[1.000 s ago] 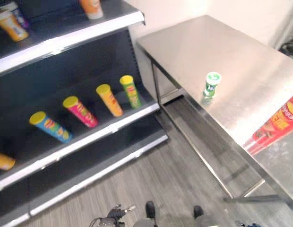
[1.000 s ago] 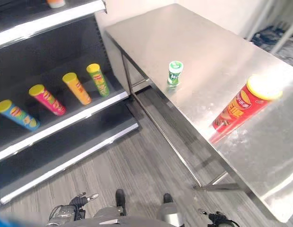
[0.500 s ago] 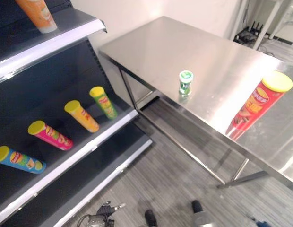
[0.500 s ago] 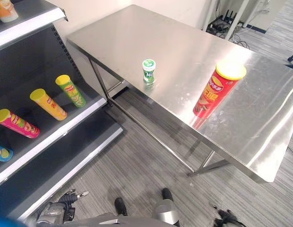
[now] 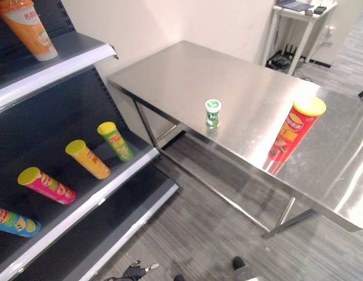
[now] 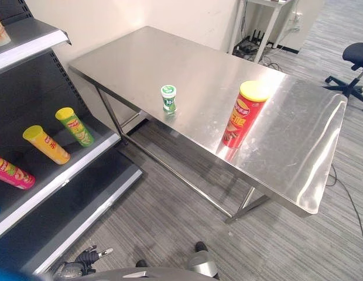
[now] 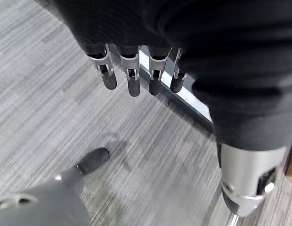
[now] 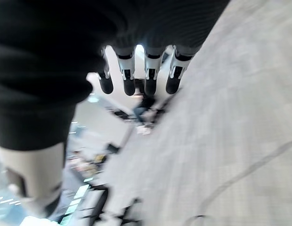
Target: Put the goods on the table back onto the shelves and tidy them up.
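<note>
Left eye view gives us the steel table [image 5: 170,76] standing beside the dark shelves [image 5: 70,58]. On the table we see two goods, both upright and well apart from each other. A small green bottle [image 5: 212,113] with a white-and-green cap stands near the table's front edge, toward the end closest to the shelves. A tall red can [image 5: 293,132] with a yellow lid stands farther along the same front edge, toward the table's far end.

On the lower shelf board we see four cans standing in a row, yellow lids on top: a green can [image 5: 116,141] nearest the table, then an orange can [image 5: 87,158], a pink can [image 5: 45,185] and a blue can [image 5: 14,222] at the frame's edge. On the upper board an orange cup [image 5: 34,30] stands upright near the front edge.

Our left hand [image 7: 132,75] hangs over the grey floor [image 7: 37,99], fingers straight and relaxed, holding nothing. Our right hand [image 8: 136,70] is held level, fingers straight and slightly apart, empty, with blurred floor beyond it.
</note>
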### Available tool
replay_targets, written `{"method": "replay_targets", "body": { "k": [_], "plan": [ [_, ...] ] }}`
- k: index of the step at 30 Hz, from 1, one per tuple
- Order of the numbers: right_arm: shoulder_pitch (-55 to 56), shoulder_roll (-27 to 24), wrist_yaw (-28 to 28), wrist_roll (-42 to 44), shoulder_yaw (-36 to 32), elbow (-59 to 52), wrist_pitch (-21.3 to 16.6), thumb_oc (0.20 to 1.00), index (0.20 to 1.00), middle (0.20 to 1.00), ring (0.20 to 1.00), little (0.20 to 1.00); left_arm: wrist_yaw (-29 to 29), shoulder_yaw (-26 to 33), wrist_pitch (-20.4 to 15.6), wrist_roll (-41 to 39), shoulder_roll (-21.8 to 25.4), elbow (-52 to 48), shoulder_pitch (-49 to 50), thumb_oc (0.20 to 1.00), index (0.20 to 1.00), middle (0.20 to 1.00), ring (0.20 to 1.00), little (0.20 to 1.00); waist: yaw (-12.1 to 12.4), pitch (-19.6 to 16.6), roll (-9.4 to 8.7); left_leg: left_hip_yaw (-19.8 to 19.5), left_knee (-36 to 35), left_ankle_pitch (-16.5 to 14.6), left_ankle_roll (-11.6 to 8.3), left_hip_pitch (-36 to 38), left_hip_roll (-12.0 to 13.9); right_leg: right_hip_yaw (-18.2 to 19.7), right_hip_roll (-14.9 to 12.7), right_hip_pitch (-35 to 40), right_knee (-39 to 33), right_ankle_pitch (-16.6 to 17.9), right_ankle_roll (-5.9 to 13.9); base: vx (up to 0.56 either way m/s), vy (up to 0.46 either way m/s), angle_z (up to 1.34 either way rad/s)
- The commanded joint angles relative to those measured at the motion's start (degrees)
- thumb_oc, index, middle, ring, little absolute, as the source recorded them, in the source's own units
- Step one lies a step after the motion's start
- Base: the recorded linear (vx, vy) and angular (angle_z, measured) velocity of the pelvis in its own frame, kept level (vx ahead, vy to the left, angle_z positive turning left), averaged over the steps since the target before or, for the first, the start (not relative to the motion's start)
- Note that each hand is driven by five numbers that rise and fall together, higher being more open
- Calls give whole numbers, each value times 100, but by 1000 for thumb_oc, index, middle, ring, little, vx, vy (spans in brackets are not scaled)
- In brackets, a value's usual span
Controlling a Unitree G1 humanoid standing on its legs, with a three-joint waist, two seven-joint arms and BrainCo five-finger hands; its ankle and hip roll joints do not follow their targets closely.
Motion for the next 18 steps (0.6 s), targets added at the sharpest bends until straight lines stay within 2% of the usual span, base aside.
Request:
{"method": "replay_targets", "body": {
  "k": [1, 3, 5, 9, 12, 18],
  "plan": [
    [-366, -786, 323, -531, 9, -355, -739, 1000, 1000, 1000, 1000, 1000, -35, 273, -136, 220, 211, 172, -290, 1000, 1000, 1000, 1000, 1000, 270, 119, -10, -187, 316, -746, -56, 327, 248, -91, -108, -485, 324, 143, 320, 4, -59, -21],
    [-455, -1064, 848, -486, 126, -997, -836, 1000, 1000, 1000, 1000, 1000, -134, 317, -183, 210, 258, 50, -291, 1000, 1000, 1000, 1000, 1000, 334, 62, -52, -170, 301, -701, -110, 345, 306, -147, -95, -445, 273, 149, 297, 10, -83, -5],
    [-491, -1132, 1090, -262, 178, -1227, -906, 1000, 1000, 1000, 1000, 1000, -149, 304, -209, 180, 281, 15, -315, 1000, 1000, 1000, 1000, 1000, 361, 45, -64, -192, 298, -672, -143, 331, 338, -190, -92, -424, 260, 133, 282, 4, -57, 4],
    [-476, -1095, 1400, 175, 104, -1498, -978, 1000, 1000, 1000, 1000, 1000, -205, 318, -233, 167, 284, 3, -275, 1000, 1000, 1000, 1000, 1000, 374, 20, -60, -224, 292, -649, -184, 339, 370, -244, -77, -383, 250, 106, 259, 8, -53, 8],
    [-431, -1033, 1947, 730, 134, -1772, -952, 1000, 1000, 1000, 1000, 1000, -282, 343, -244, 211, 314, 3, -208, 1000, 1000, 1000, 1000, 1000, 381, -7, -41, -228, 266, -627, -225, 361, 412, -279, -46, -342, 240, 69, 235, 13, -50, 9],
    [-414, -1002, 2520, 929, 455, -2257, -899, 1000, 1000, 1000, 1000, 1000, -410, 335, -279, 276, 300, -20, -170, 1000, 1000, 1000, 1000, 1000, 417, -53, -6, -223, 253, -608, -257, 390, 458, -322, -11, -293, 231, 38, 207, 6, -34, 1]
  ]
}}
